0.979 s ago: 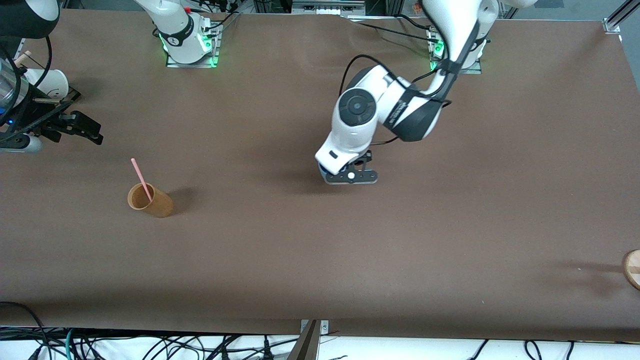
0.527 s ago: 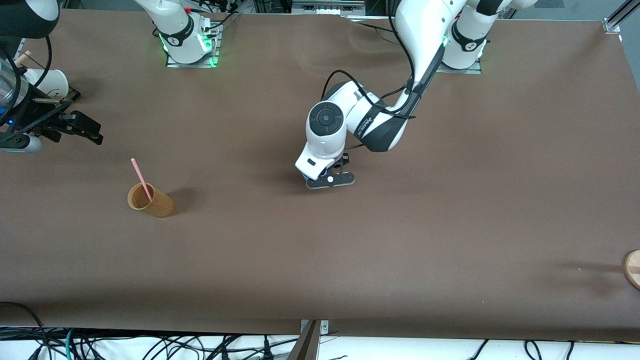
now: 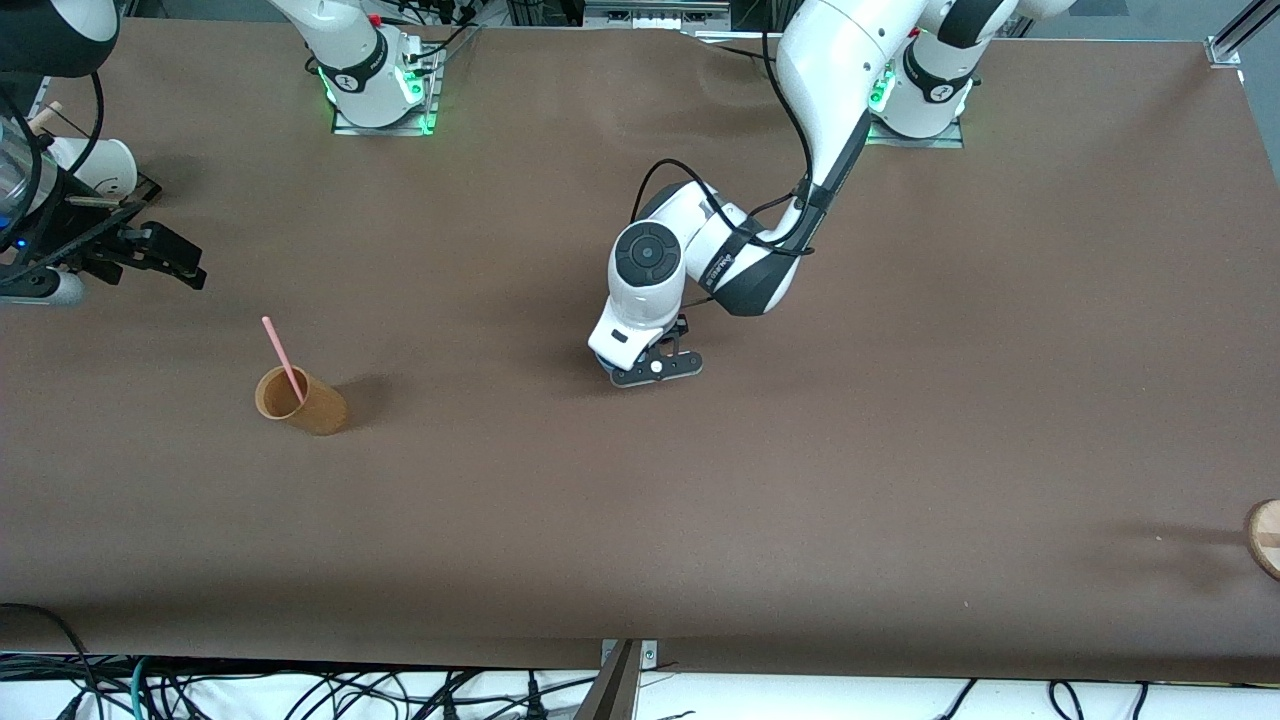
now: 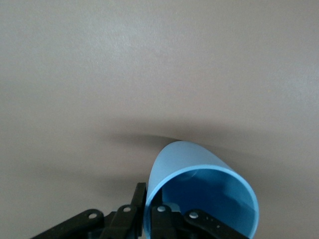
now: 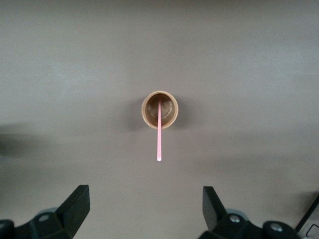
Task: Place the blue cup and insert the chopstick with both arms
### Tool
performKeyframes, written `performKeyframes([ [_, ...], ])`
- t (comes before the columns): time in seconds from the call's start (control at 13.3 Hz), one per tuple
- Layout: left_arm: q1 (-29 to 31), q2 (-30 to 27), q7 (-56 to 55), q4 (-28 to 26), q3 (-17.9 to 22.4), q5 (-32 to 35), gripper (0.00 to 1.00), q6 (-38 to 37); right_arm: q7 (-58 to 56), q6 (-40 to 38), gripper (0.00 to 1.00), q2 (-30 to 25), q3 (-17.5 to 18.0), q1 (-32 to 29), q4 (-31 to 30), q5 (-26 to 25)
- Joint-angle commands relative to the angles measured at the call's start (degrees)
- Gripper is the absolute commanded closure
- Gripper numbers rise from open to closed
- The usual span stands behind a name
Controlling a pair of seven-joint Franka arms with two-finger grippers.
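Observation:
My left gripper [image 3: 650,368] is low over the middle of the table. It is shut on the blue cup [image 4: 209,194], with one finger inside the rim and one outside [image 4: 148,191]. In the front view the wrist hides most of the cup. The pink chopstick [image 3: 282,355] leans in a tan-orange cup [image 3: 302,402] that stands toward the right arm's end of the table. My right gripper [image 3: 170,258] hangs open and empty high over that end. Its wrist view looks down on the tan cup [image 5: 159,109] and the chopstick [image 5: 159,139] between its spread fingers [image 5: 144,194].
A white cup [image 3: 100,165] sits on a stand at the table's edge at the right arm's end. A round wooden object [image 3: 1265,535] shows at the edge at the left arm's end. The brown table [image 3: 800,500] is bare nearer the front camera.
My left gripper has carried the blue cup toward the right arm's end of the table, and the arm has reached out and down. The right arm, tan cup and chopstick have not moved.

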Motion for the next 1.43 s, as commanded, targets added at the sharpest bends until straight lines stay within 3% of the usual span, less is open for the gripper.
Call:
performKeyframes([
  [0.0,0.2,-0.1,0.6,2.3,0.5,-1.6,0.0,-0.5,-0.3,-1.2,0.0,0.2,0.1,-0.3,1.2,0.5],
  [0.6,6.7,-10.4,1.4,3.5,0.5,-2.9,0.0,-4.0,-1.0,-1.2,0.0,1.7,0.6,0.3,1.5,-0.5],
  [0.9,13.2,-17.1,15.2,2.3,0.5,-2.6,0.0,-12.3,-2.5,-1.1,0.0,4.5,0.7,1.3,1.6,-1.2],
  [1.13,20.3,-23.5,25.9,-0.9,0.5,-2.5,0.0,-19.6,-2.2,-1.9,0.0,11.1,0.7,1.6,4.5,-1.0],
  [1.36,25.3,-27.8,26.8,-2.2,0.5,-0.6,0.0,-23.3,-2.8,-6.9,0.0,16.4,0.4,1.0,8.4,-1.5],
])
